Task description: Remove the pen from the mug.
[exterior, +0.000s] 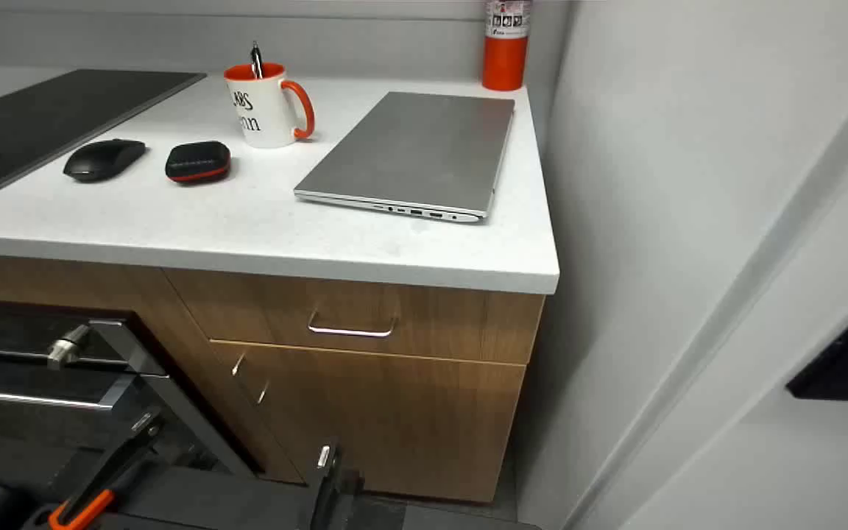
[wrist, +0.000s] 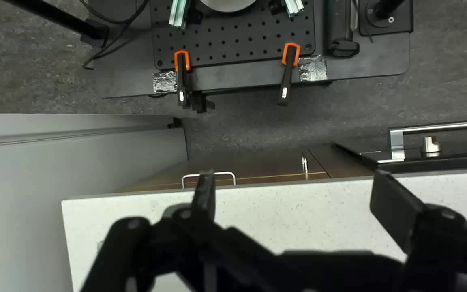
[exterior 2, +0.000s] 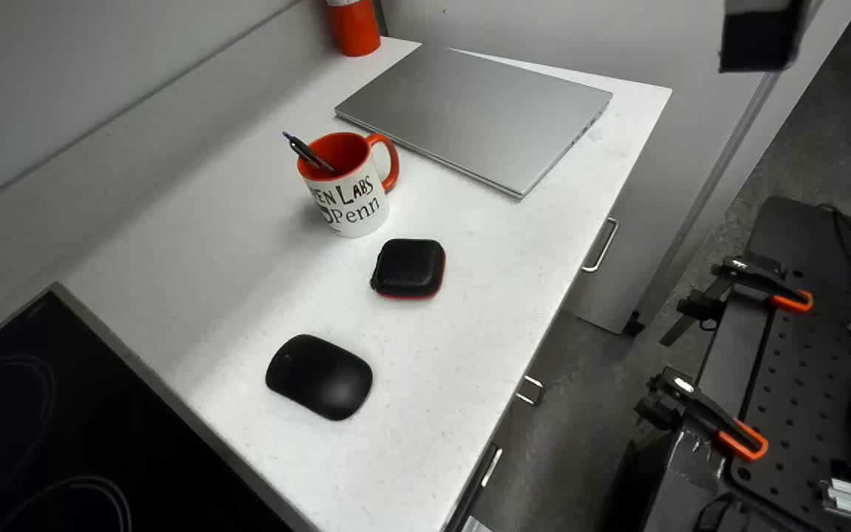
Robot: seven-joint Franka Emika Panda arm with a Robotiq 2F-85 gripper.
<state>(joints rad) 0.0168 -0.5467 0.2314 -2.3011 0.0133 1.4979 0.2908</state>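
The white mug with red rim and handle stands upright on the white counter in both exterior views, mug (exterior: pixel 266 114) and mug (exterior 2: pixel 351 210). The dark pen stands inside it, leaning on the rim on the side away from the handle. The pen's upper end sticks out above the rim, pen (exterior: pixel 256 60) and pen (exterior 2: pixel 307 154); its lower end is hidden inside the mug. My gripper (wrist: pixel 294 182) is open and empty in the wrist view, with the counter's front edge seen between its fingers. The mug and pen are out of the wrist view.
A closed silver laptop (exterior 2: pixel 477 111) lies beside the mug, with a red canister (exterior: pixel 505 62) behind it. A small black case (exterior 2: pixel 409 267) and black mouse (exterior 2: pixel 320 377) lie in front. A black cooktop (exterior: pixel 48 110) borders the counter. A grey wall (exterior: pixel 659 147) stands at the counter's end.
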